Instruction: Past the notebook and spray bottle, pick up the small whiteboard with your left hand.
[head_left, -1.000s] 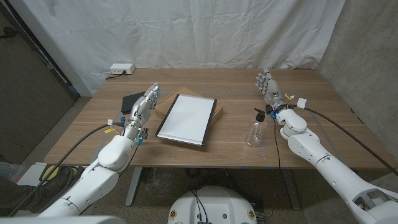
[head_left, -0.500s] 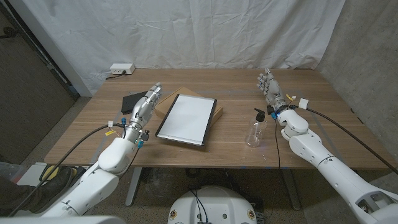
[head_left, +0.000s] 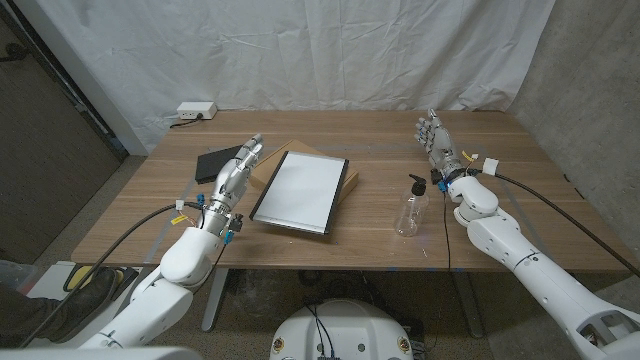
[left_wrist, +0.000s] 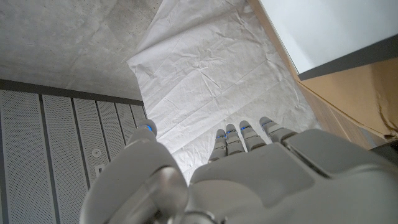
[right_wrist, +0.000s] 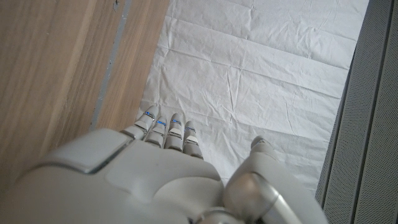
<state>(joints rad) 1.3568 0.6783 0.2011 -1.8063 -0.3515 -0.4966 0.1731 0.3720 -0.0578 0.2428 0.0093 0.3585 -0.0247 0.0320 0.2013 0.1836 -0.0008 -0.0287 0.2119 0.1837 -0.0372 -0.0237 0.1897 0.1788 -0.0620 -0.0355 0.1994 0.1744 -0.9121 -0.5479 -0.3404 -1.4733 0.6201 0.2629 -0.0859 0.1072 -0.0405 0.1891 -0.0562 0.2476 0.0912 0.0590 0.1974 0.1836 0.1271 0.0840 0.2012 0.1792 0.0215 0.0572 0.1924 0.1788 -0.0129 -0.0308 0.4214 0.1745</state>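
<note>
Over the last second the left hand (head_left: 233, 175), fingers apart and holding nothing, has advanced farther along the wooden bench (head_left: 480, 235) to stand just left of the small black-framed whiteboard (head_left: 298, 190), which lies mid-bench overlapping a brown cardboard box (head_left: 268, 166); judged, the reach is under way but no contact is made. The right hand (head_left: 436, 143), likewise spread and unladen, stands beyond the clear plastic spray bottle (head_left: 411, 208). No brand, label or legible writing is discernible.

One whiteboard (head_left: 298, 189), one spray bottle (head_left: 410, 209), one black notebook (head_left: 219, 162), one cardboard box (head_left: 272, 165).
</note>
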